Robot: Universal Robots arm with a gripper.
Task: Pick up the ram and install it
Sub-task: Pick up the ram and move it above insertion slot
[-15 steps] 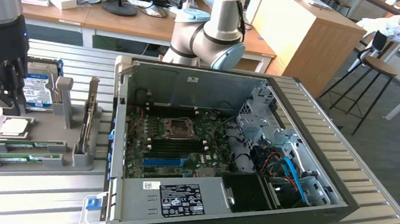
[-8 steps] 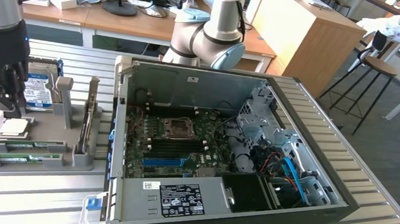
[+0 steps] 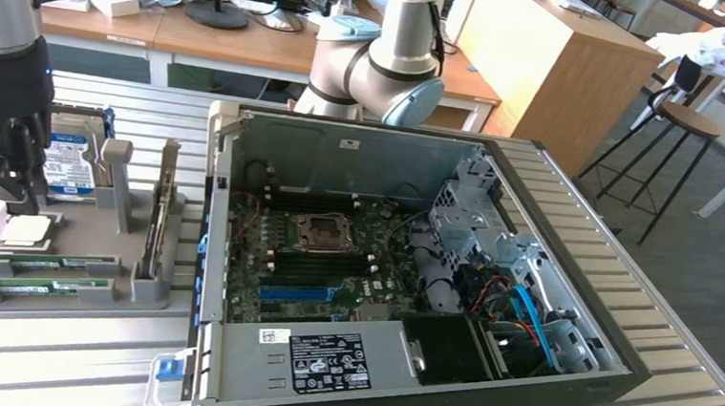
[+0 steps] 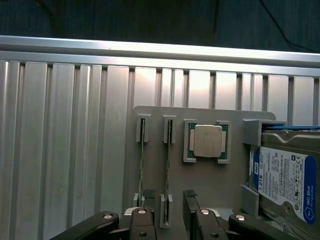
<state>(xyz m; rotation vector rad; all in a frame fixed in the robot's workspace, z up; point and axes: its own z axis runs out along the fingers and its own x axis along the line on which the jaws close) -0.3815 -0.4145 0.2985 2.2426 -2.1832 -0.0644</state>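
Observation:
Two ram sticks stand on edge in slots of a grey holder [image 3: 100,304] at the exterior view's left, the first ram [image 3: 45,259] just behind the second ram [image 3: 35,284]. In the wrist view they show as thin lines, one ram [image 4: 167,165] running between my fingertips, the other ram [image 4: 142,165] beside it. My gripper [image 3: 6,199] [image 4: 169,200] hangs above the holder's end, open, with nothing held. Its dark fingers [image 4: 148,196] stand on either side of one stick's end bracket, apart from it.
The holder also carries a silver processor [image 4: 207,141] [image 3: 26,229] and a hard drive [image 4: 285,185] [image 3: 69,168] with a blue-white label. An open computer case [image 3: 325,373] with its motherboard [image 3: 320,258] lies to the exterior view's right on the slatted metal table [image 4: 60,150].

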